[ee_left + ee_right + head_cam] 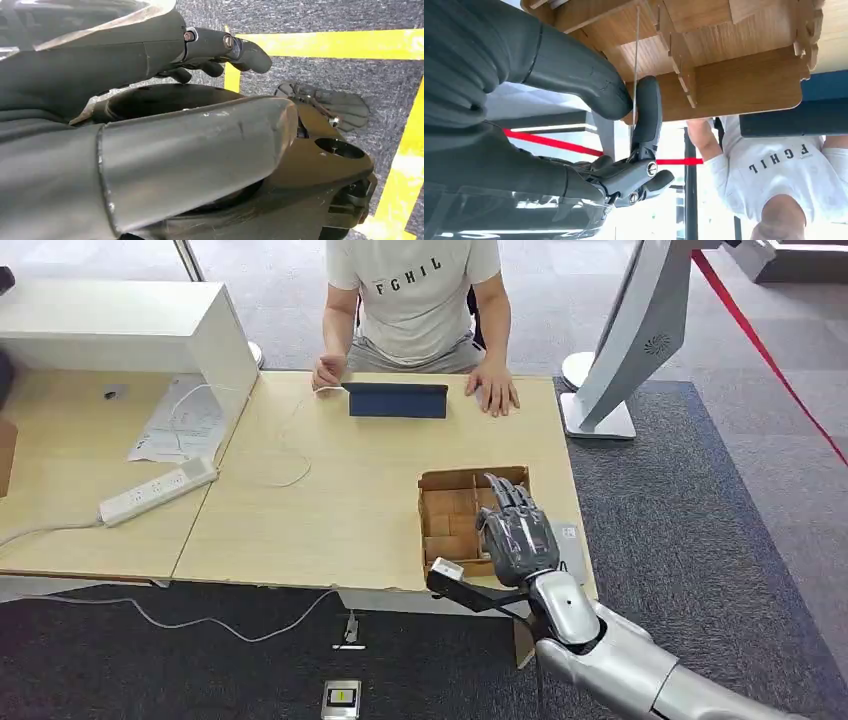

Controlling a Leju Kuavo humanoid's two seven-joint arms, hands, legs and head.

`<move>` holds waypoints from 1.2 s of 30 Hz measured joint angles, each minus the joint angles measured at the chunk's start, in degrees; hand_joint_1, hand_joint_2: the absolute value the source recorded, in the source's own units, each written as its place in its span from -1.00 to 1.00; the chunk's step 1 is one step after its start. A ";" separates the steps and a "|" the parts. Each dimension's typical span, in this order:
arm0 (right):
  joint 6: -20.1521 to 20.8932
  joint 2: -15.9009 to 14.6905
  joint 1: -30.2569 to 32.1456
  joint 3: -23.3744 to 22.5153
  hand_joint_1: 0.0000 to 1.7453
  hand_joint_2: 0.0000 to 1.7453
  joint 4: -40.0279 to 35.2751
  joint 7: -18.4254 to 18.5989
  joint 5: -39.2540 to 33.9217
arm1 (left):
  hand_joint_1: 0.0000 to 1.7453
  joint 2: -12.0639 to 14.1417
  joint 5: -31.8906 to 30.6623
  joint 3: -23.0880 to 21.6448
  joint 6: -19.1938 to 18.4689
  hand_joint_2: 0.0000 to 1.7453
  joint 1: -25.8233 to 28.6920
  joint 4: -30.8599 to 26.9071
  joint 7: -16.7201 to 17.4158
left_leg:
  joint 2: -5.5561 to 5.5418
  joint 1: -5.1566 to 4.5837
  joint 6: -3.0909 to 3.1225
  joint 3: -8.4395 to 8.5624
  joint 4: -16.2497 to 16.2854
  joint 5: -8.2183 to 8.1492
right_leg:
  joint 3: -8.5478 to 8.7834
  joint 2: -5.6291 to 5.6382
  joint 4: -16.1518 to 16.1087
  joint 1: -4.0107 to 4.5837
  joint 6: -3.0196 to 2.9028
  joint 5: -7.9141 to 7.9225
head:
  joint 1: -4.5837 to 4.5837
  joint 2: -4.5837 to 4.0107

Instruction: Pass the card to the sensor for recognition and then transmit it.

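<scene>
i judge the task to be well under way: my right robot hand (517, 536) is at the divided wooden box (452, 510) near the right front of the tabletop (330, 510), and the card (636, 60) is already out of it. in the right wrist view the card shows edge-on as a thin pale line, pinched between my thick thumb (574, 75) and a dark finger (647, 112), with its far end reaching up in front of the box's wooden dividers, so i read it as gripped and clear of the box. it is already lifted and at the sensor, which i take to be the flat grey device at the right of the box, under my right hand; next is to hand it on. that device is right beside the box, on the tabletop. my right arm comes in from the lower right, forearm angled up toward the box, back of the hand facing the camera and fingers pointing away toward the person. my left robot hand (210, 47) hangs down over grey carpet with yellow lines; its fingers are open with nothing in them.
</scene>
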 joint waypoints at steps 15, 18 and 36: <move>-2.01 -0.94 0.13 -0.96 1.00 1.00 -1.42 0.92 1.55 | -1.00 0.00 0.00 -0.07 0.13 -1.00 -0.01 0.00 -0.98 | 0.00 0.00 0.00 0.00 0.00 0.00 | -0.01 0.00 0.00 0.00 0.00 0.00 | 0.00 0.00; -2.03 -1.09 0.14 -1.05 1.00 1.00 -1.66 1.01 1.86 | -1.00 0.00 0.00 -0.07 0.13 -1.00 -0.01 0.00 -1.01 | 0.01 0.00 0.00 0.00 0.00 0.00 | -0.01 0.00 0.00 0.00 0.00 0.00 | 0.00 0.00; 3.00 2.52 -10.07 -2.29 1.00 1.00 -1.75 2.21 3.98 | -1.00 -0.07 -1.33 -0.48 -1.75 -1.00 -0.16 0.00 -0.44 | -0.01 0.00 -0.02 -0.05 -0.01 0.02 | -0.01 0.00 0.05 0.00 0.00 0.00 | 0.00 0.00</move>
